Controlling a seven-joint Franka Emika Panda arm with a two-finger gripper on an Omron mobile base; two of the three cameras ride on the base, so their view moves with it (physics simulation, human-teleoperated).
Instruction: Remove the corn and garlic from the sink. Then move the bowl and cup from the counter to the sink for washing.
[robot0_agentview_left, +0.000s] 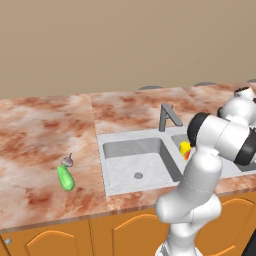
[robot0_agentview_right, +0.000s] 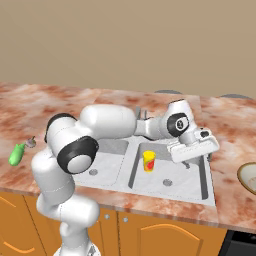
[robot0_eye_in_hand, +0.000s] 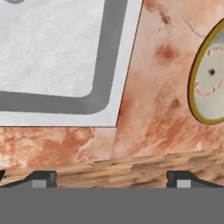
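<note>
Here, sink (robot0_agentview_right: 206, 176) as landmark: yellow cup (robot0_agentview_right: 148, 161) upright inside right basin. Green corn (robot0_agentview_left: 65, 178) on counter (robot0_agentview_left: 35, 145) left of sink, garlic (robot0_agentview_left: 67, 161) just beside its far end. Bowl (robot0_eye_in_hand: 209, 74) on counter right of sink. Gripper (robot0_agentview_right: 206, 150) above sink's right rim, jaws wide apart, empty.

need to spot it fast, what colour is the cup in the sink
Bright yellow with a red mark on its side; the cup shows best in the right base view.

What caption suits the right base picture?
Open gripper above the sink, cup in its basin, bowl waiting on the counter.
</note>
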